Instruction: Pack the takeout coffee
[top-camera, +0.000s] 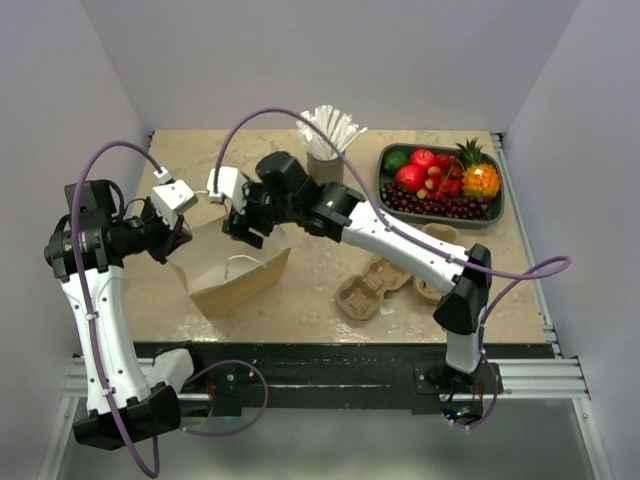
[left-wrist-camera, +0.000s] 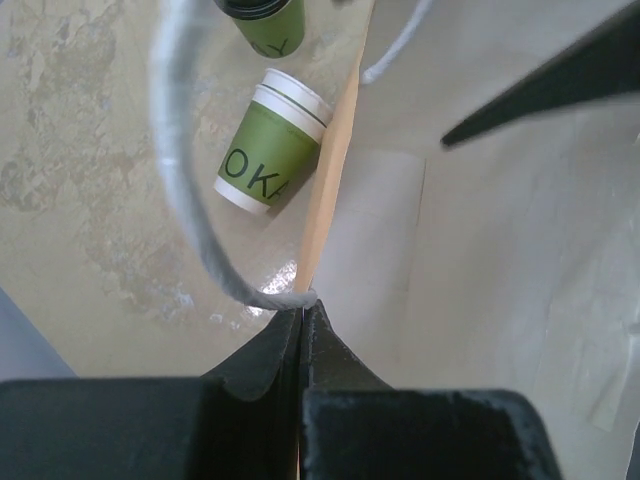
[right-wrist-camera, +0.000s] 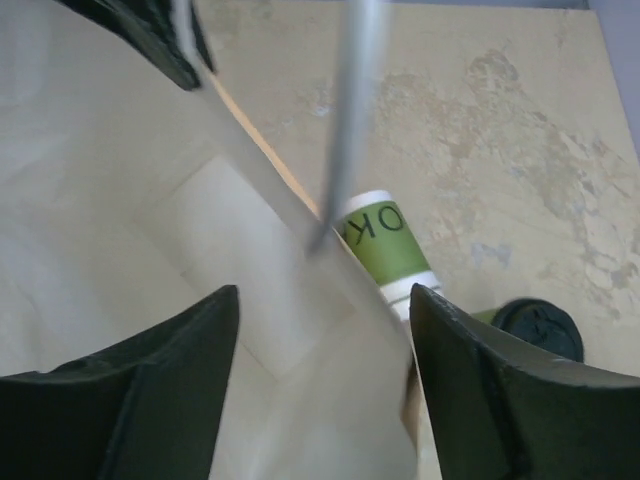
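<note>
left gripper (left-wrist-camera: 303, 312) pressed together, pinching the paper bag (left-wrist-camera: 480, 260) by its rim, right where the white cord handle (left-wrist-camera: 178, 160) joins. right gripper (right-wrist-camera: 320, 295) spread wide above the open bag mouth, nothing between the jaws. just outside the bag wall, on the table (left-wrist-camera: 90, 200), a second green cup (left-wrist-camera: 270, 145) lying on its side. just beyond that, the takeout coffee (left-wrist-camera: 268, 25) with its black lid, also outside the bag.

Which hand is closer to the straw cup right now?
Right. The right hand hangs over the paper bag, left of the straw cup; the left hand grips the bag's rim farther left.
</note>
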